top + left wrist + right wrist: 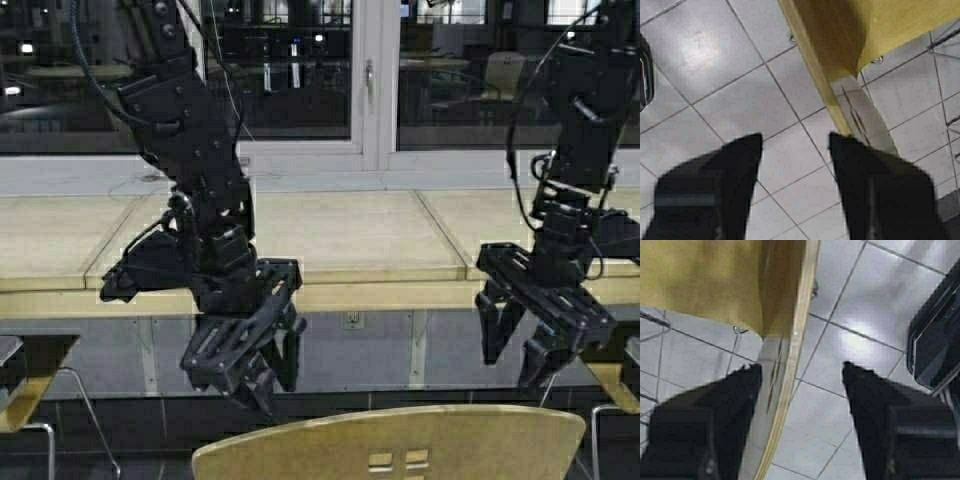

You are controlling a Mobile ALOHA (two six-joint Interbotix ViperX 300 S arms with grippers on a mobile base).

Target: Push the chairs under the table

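Observation:
A yellow-tan chair [400, 445] stands just before me, its curved backrest top showing at the bottom of the high view. The long pale-yellow table [340, 235] runs across behind it. My left gripper [255, 375] hangs open above the backrest's left end. In the left wrist view the backrest edge [810, 65] runs up to one fingertip of this gripper [795, 145]. My right gripper [530, 350] hangs open by the backrest's right end. Here the backrest rim [790, 370] passes between the fingers of this gripper [801, 372], close to one of them.
Two more tan chairs sit at the table, one at the left edge [30, 370] and one at the right edge [620, 385]. Grey tiled floor [730, 100] lies below. A dark body [935, 345] shows low beside the right gripper. Windows stand behind the table.

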